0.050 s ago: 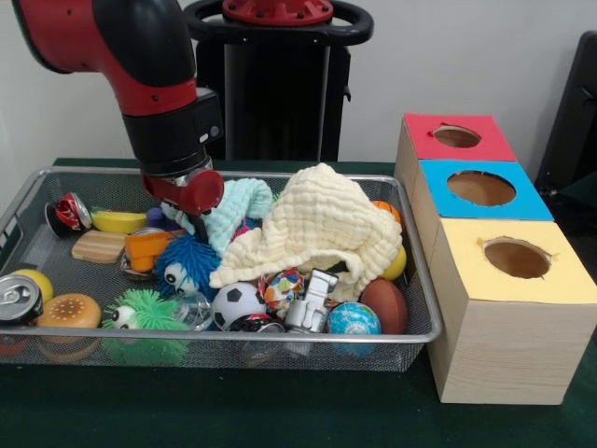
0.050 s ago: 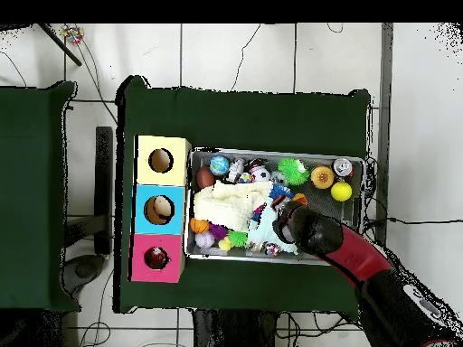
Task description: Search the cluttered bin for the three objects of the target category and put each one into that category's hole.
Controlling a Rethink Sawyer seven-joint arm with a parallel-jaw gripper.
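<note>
A wire mesh bin [image 1: 224,333] holds mixed clutter. My gripper [image 1: 191,207] hangs low over the bin's back left, against a teal cloth [image 1: 238,203] and just above a blue spiky ball [image 1: 187,264]. Its tips are hidden. A cream cloth [image 1: 317,229] covers the middle. In front lie a soccer ball [image 1: 236,303], a globe ball [image 1: 354,320], a brown football [image 1: 384,303] and a silver toy figure [image 1: 312,299]. Three boxes with round holes stand beside the bin: red [image 1: 457,137], blue [image 1: 480,189], yellow [image 1: 518,259]. In the overhead view the gripper [image 2: 288,221] is over the bin [image 2: 363,203].
At the bin's left end lie a red crushed can [image 1: 70,213], a silver can [image 1: 19,299], a toy burger [image 1: 68,311], a green spiky ball [image 1: 140,313] and an orange block [image 1: 149,247]. Green cloth covers the table [image 1: 280,411].
</note>
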